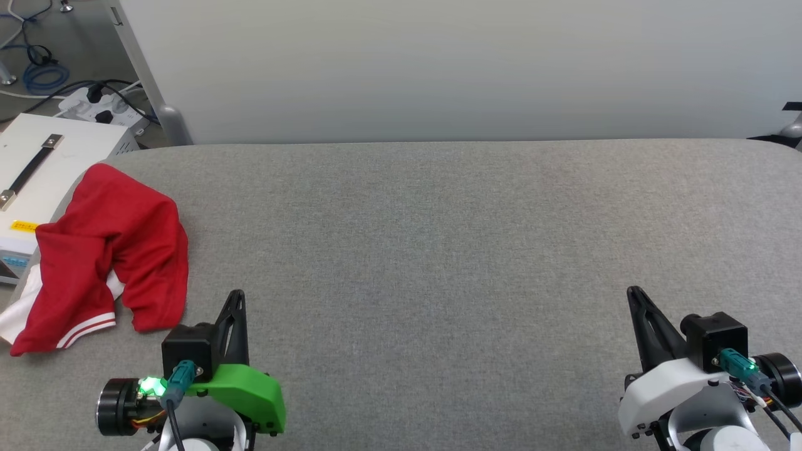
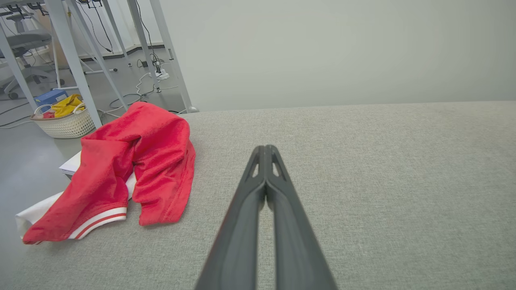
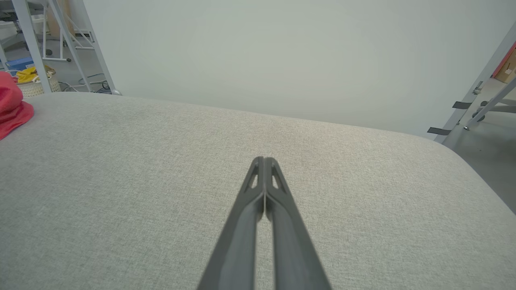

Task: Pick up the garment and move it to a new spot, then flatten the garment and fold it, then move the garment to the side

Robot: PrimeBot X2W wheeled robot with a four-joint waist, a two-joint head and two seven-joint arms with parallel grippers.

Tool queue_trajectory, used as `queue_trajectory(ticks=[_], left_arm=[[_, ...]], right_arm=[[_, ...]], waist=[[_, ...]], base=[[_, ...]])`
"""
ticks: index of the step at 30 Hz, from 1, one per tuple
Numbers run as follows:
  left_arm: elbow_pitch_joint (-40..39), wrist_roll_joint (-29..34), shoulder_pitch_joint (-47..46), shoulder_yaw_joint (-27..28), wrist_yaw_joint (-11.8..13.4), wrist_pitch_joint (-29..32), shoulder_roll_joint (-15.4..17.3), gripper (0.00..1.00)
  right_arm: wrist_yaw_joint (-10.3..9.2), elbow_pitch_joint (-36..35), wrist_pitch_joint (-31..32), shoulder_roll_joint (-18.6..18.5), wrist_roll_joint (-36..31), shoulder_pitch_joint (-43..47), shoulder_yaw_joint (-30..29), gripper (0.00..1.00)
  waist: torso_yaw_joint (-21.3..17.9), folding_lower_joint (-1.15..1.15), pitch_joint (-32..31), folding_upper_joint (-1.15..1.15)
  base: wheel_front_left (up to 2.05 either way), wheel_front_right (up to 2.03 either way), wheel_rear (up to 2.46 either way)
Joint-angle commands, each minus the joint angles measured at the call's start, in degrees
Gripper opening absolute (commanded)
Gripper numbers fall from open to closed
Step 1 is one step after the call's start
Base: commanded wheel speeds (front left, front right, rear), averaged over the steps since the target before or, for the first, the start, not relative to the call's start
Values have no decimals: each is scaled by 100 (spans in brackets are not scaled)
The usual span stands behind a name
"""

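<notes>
The garment [image 1: 113, 250] is a red shirt with white sleeves and striped trim, crumpled at the left edge of the grey padded surface [image 1: 438, 250], partly hanging over it. The left wrist view has the garment [image 2: 129, 173] up and to the left of my fingers. A red corner of the garment [image 3: 12, 108] peeks in at the right wrist view's left edge. My left gripper [image 1: 237, 294] is shut and empty, just right of the shirt's lower hem; its tip [image 2: 265, 148] hovers over bare fabric. My right gripper [image 1: 633, 291] is shut and empty at the lower right, its tip [image 3: 264, 159] over bare surface.
A white box with a black handle [image 1: 37, 175] sits just beyond the left edge under the shirt, with a power strip and cables [image 1: 100, 106] on the floor behind. A pale wall panel [image 1: 438, 69] backs the surface. A white basket [image 2: 64, 119] stands on the floor among table legs.
</notes>
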Motion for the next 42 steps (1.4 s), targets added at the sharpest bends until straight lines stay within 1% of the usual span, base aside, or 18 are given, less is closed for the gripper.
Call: queue_trajectory(ticks=[1, 24, 25, 42], left_arm=[[-9, 53, -102, -4, 25, -5, -30, 0], [-9, 53, -102, -4, 25, -5, -30, 0], [0, 0, 0, -1, 0, -1, 0, 100], [118, -105, -13, -28, 37, -161, -2, 100]], right_arm=[[-4, 13, 16, -4, -55, -93, 1, 0], [-4, 13, 16, -4, -55, -93, 1, 0], [0, 0, -1, 0, 1, 0, -1, 100], [0, 32, -160, 2, 134, -16, -82, 100]], waist=[[0, 0, 0, 0], [0, 0, 0, 0], [0, 0, 0, 0], [-3, 0, 14, 0]], base=[[0, 0, 0], [0, 0, 0], [0, 0, 0], [0, 0, 0]])
